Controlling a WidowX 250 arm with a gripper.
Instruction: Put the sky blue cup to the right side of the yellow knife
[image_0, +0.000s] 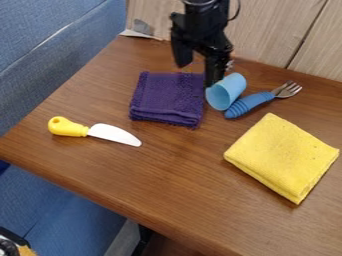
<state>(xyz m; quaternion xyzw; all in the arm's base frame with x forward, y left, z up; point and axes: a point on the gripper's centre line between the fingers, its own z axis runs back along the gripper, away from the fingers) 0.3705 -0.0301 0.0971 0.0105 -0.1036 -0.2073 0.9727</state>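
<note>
Grasping the cup (232, 88) appears to be the step in hand. Centre the gripper (197, 74) over it, straddle its side walls, and close gently, clear of the fork (250, 104). The fingers stand wide apart, holding nothing; one tip is at the rim, contact uncertain. The cup lies on its side between the purple cloth (167, 97) and fork, mouth toward the view's lower left, long axis slanting to upper right.

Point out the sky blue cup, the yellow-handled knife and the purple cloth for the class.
Cup (228, 90): camera view, on its outer side wall.
Knife (69, 128): camera view, on its yellow handle.
Purple cloth (167, 97): camera view, on its folded upper surface.
</note>
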